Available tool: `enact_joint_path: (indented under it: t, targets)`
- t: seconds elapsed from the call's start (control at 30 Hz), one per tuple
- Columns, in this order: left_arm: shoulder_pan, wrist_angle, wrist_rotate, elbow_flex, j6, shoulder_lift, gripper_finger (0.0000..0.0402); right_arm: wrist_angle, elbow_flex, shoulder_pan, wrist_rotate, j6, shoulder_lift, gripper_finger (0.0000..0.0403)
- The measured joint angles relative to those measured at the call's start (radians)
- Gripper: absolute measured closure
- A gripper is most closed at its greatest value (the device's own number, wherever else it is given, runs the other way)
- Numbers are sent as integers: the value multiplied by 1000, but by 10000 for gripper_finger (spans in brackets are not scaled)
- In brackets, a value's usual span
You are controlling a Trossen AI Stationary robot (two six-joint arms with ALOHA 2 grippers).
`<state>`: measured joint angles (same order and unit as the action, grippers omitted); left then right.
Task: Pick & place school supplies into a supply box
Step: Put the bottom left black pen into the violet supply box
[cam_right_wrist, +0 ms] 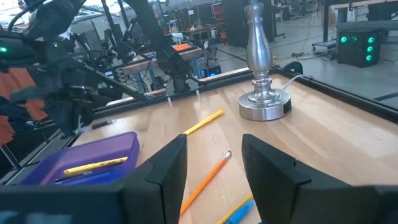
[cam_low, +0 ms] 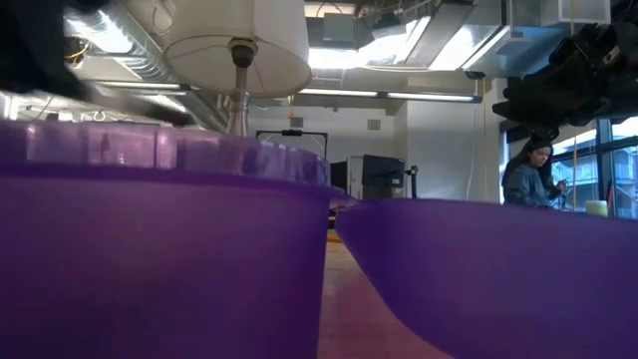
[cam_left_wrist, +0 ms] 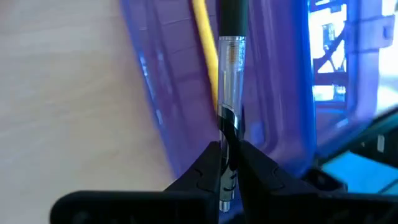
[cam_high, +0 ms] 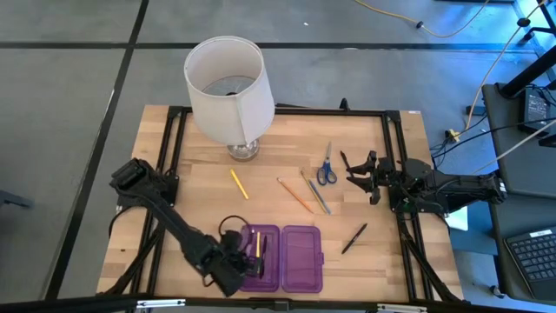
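The purple supply box (cam_high: 291, 258) lies open near the table's near edge, its two halves side by side. A yellow pencil (cam_high: 258, 245) lies in the left half. My left gripper (cam_high: 241, 257) hangs over that half, shut on a pen with a clear barrel and a dark part (cam_left_wrist: 227, 74). On the table lie a yellow pencil (cam_high: 239, 183), an orange pencil (cam_high: 295, 196), a greyish pencil (cam_high: 317, 193), blue-handled scissors (cam_high: 326, 167) and a dark pen (cam_high: 354, 237). My right gripper (cam_high: 360, 174) is open, just right of the scissors, touching nothing. My left gripper pinches the pen's clear barrel (cam_left_wrist: 226, 127) between its two fingers, near one end. The pen runs on ahead of the fingertips, in line with them, over the box's left half (cam_left_wrist: 180, 93) beside the yellow pencil (cam_left_wrist: 202, 50). Whether its far end touches the box I cannot tell.
A white-shaded lamp (cam_high: 228, 87) stands at the table's far side, its metal base (cam_right_wrist: 264, 99) beyond the loose pencils. A black frame (cam_high: 391, 156) runs around the table. A yellow pencil lies on the wood between the lamp and the box. A person (cam_low: 528, 175) sits in the room behind.
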<state>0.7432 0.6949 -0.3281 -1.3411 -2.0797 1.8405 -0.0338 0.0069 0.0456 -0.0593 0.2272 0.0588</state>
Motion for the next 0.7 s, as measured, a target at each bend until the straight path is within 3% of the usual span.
enact_joint_path:
  t: [0.23, 0.7]
  targets:
    - [-60, -74, 101, 0, 57, 64, 378, 2, 0, 0, 9, 4, 0, 244]
    - [-79, -100, 95, 0, -2, 101, 361, 2, 0, 0, 9, 27, 0, 244]
